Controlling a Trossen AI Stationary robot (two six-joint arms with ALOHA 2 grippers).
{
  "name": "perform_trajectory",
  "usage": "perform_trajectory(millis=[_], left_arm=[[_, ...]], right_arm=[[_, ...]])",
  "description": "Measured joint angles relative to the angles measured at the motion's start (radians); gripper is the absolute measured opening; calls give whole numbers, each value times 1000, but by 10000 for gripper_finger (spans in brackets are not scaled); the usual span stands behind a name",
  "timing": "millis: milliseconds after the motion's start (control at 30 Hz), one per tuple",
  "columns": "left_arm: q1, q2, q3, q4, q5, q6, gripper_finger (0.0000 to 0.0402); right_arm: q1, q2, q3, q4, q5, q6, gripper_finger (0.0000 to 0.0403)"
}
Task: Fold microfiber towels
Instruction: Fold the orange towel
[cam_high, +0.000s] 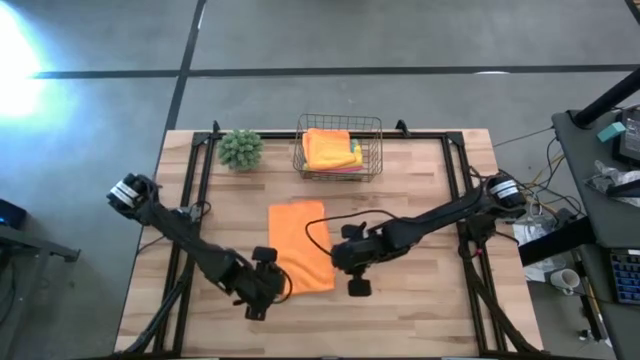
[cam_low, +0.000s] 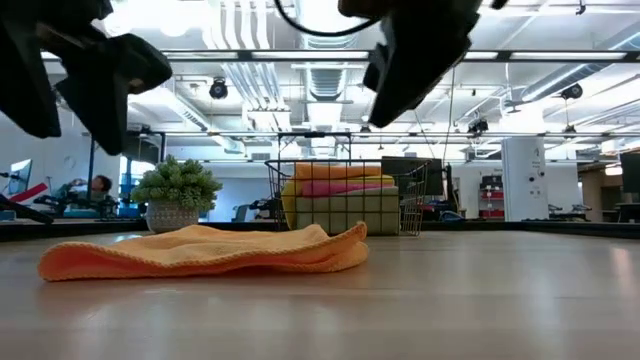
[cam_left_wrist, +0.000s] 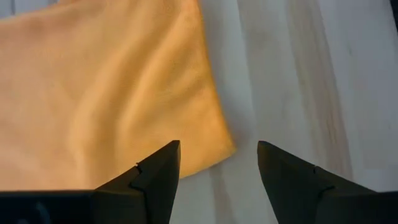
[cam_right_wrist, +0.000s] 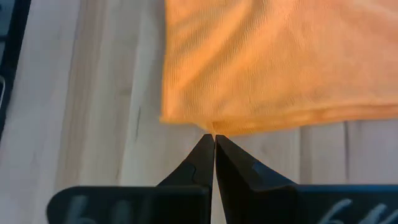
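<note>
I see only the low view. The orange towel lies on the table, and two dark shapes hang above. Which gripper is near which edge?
Observer: From above, the left gripper is at the near-left corner of the orange towel.
Operator: Are its fingers open?
Observer: Yes, open, with the towel's corner just ahead of them in its wrist view.
Operator: And the right one?
Observer: The right gripper is shut, its tips at the towel's edge, holding nothing.
</note>
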Motion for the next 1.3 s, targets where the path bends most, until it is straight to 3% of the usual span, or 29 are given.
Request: perform_trajectory(millis=[200,333,533,767,967,1300], left_arm=[[-44,115,75,-17,-10,-87,199],[-57,180,147,-112,-19,-161,199],[-75,272,251,-164,-40,-183,199],[-80,343,285,-205,-41,-219,199],[-81,351,291,-314,-83,-365,199],[-81,351,282,-293,-108,-265,199]], right_arm=[[12,-76,-77,-19,0,-71,9],[33,-108,-139,14,-2,-108,9],[79,-112,-195,124,-1,-182,9],[101,-111,-211,207,-1,-210,16],[100,-111,-212,208,-3,-212,57],[86,-89,-240,309,-5,-284,149]])
